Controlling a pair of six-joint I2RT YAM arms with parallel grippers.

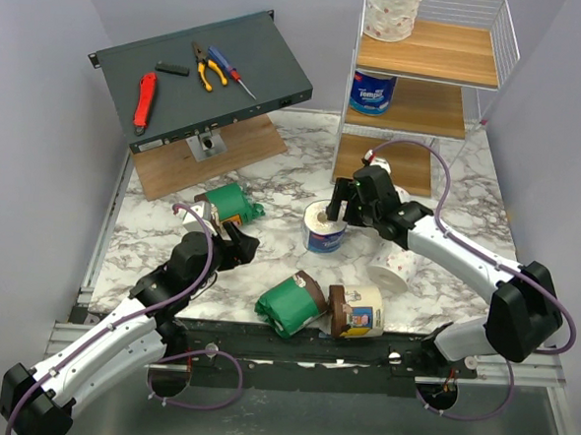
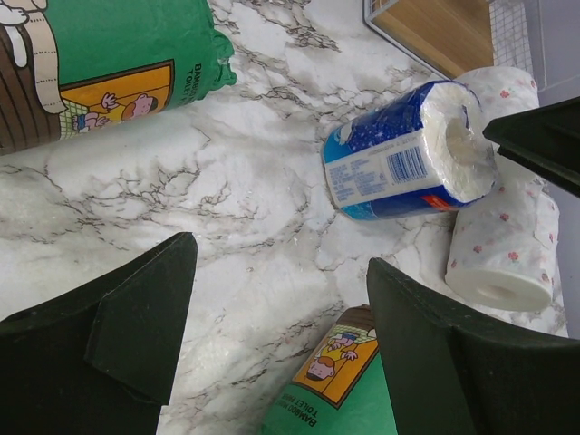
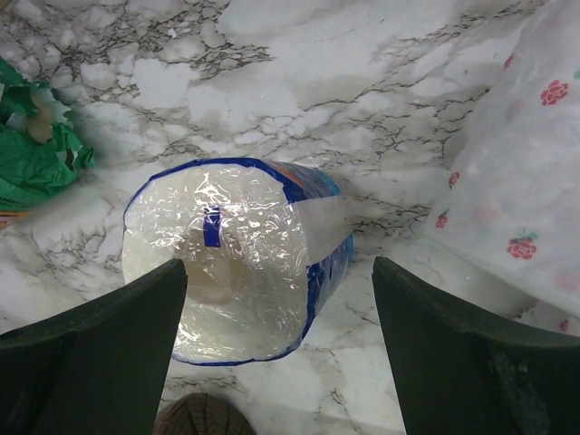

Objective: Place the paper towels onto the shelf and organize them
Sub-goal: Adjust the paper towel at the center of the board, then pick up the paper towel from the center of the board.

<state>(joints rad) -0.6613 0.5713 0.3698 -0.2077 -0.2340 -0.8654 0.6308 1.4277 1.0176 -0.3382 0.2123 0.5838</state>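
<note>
Standing on its end near the middle of the marble surface (image 1: 272, 192), the blue roll (image 1: 324, 231) shows its white top with the core hole upward. The right hand (image 1: 342, 213) hangs just above it, released, with one finger on each side of the roll's top; in the right wrist view the roll is not squeezed, and the finger on the right side of that view is clearly apart from the wrapper. A speckled roll (image 1: 391, 271) lies just to the right of the blue roll, under the right arm, and the left wrist view shows another speckled one (image 2: 507, 86) partly hidden behind the blue roll. The shelf (image 1: 434, 51) stands at the far right corner. Its top tier holds a third speckled roll (image 1: 392, 12) upright in the left corner, and its middle tier holds a second blue roll (image 1: 372, 92); on the lowest board I can see no roll. To the left, a green roll (image 1: 234, 204) lies on its side, and the left hand (image 1: 241, 244) is near it, low over the surface, released and holding nothing, marble and part of a green roll showing between its fingers. At the near edge a second green roll (image 1: 290, 304) and a cream roll (image 1: 362, 311) lie just beside each other, brown ends facing. At the far left a dark panel (image 1: 271, 54) leans on a wooden board (image 1: 245, 154) and carries hand tools (image 1: 209, 67).
</note>
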